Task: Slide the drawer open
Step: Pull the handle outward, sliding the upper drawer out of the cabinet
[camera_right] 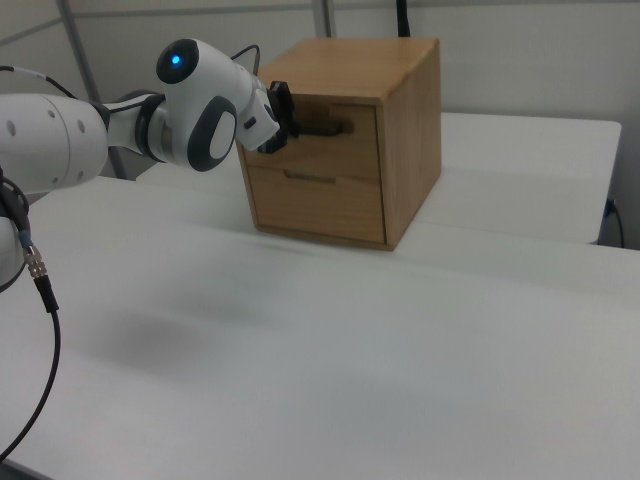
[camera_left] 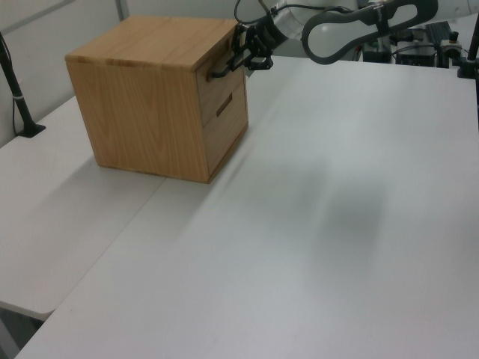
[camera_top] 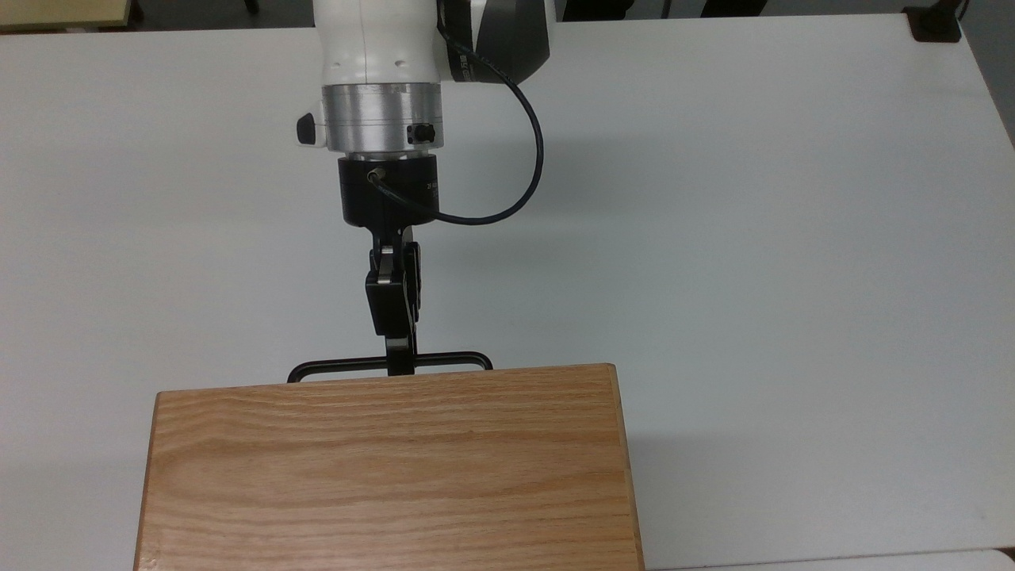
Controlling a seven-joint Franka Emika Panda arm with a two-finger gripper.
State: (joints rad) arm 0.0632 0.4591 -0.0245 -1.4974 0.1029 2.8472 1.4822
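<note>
So in the top view the oak cabinet top [camera_top: 388,468] takes up the bottom of the frame, nearest the camera, sitting on a white table [camera_top: 753,238]. Just past its far edge the black bar handle [camera_top: 349,366] of the top drawer [camera_right: 330,128] pokes out. The gripper [camera_top: 400,361] is pinched closed right on that handle, about at its middle, fingers narrow and stacked. Beyond that the black wrist and the white arm [camera_top: 381,71] run up to the top edge, with a black cable [camera_top: 527,166] looping off on the top view's right.

In the right view the drawer front looks flush with the cabinet face, so no gap yet. A second drawer [camera_right: 315,205] sits right below it.
</note>
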